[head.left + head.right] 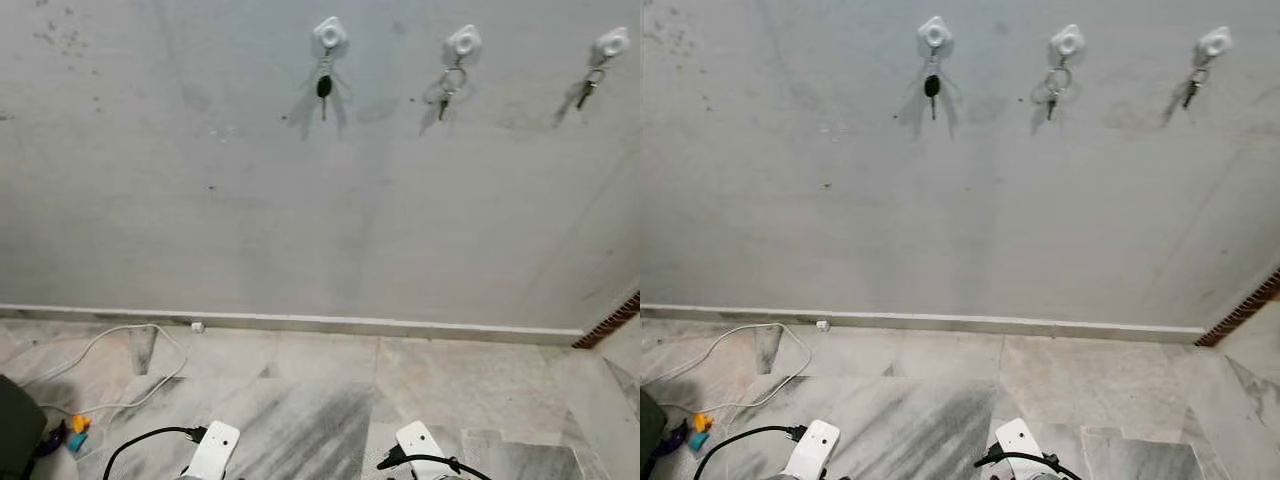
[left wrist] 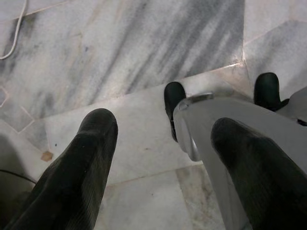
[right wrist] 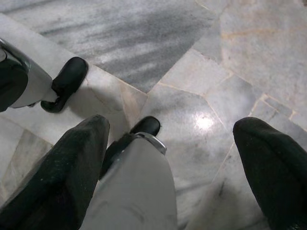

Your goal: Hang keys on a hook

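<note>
Keys hang on all three white hooks fixed high on the grey wall: a black-headed key (image 1: 324,87) on the left hook (image 1: 329,35), a small bunch on a ring (image 1: 447,92) on the middle hook (image 1: 463,43), and another small key (image 1: 587,92) on the right hook (image 1: 609,45), each throwing a faint shadow on the plaster. Below the wall a pale skirting strip (image 1: 300,321) meets a floor of grey-veined marble tiles (image 1: 300,400). A white cable (image 1: 110,345) loops across the floor on the robot's left, near a dark object at the picture's edge and some small orange and blue bits (image 1: 77,432). Both arms hang low, their white wrist housings with black cables at the bottom of the head views. In the left wrist view the left gripper (image 2: 163,143) points down at the tiles with its two black fingers (image 2: 91,158) spread apart and nothing between them; the robot's own feet and a silver leg lie beneath. The right gripper (image 3: 172,139) likewise hangs over the floor, its fingers (image 3: 268,158) wide apart and empty.
</note>
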You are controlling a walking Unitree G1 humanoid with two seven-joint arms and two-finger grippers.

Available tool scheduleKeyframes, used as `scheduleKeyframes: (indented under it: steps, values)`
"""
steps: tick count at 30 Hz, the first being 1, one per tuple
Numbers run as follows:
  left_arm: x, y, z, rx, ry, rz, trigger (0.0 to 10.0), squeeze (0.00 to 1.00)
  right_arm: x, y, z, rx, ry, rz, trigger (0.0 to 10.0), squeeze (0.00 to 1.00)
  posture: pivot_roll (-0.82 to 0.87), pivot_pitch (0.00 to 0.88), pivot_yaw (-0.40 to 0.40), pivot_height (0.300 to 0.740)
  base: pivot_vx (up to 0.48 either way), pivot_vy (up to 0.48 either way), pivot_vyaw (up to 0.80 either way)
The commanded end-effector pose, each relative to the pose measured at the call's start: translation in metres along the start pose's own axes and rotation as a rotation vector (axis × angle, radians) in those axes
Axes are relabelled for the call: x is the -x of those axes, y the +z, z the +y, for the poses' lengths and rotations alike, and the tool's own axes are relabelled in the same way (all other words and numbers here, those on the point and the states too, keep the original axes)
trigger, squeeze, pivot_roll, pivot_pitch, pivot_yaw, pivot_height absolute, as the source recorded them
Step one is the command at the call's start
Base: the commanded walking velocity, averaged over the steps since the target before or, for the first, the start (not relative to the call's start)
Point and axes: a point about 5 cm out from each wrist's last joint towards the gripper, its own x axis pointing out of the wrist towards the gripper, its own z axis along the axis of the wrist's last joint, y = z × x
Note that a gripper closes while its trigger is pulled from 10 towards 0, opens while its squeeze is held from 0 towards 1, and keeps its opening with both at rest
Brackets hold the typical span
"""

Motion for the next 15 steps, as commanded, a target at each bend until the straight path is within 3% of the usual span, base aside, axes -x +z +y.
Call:
scheduleKeyframes:
  steps: [1, 15]
  values:
    - [0.0002, -0.0019, 0.0008, -0.009, 0.006, 0.011, 10.0, 0.0, 0.0002, -0.0014, -0.0005, 0.006, 0.001, 0.007, 10.0, 0.0, 0.07, 0.039, -0.007, 0.74, 0.0, 0.0, 0.8]
    - [0.0, 0.0006, 0.0013, -0.024, 0.005, 0.007, 10.0, 0.0, 0.0001, 0.0002, -0.0012, 0.01, 0.001, 0.003, 10.0, 0.0, 0.06, 0.037, -0.004, 0.74, 0.0, 0.0, 0.8]
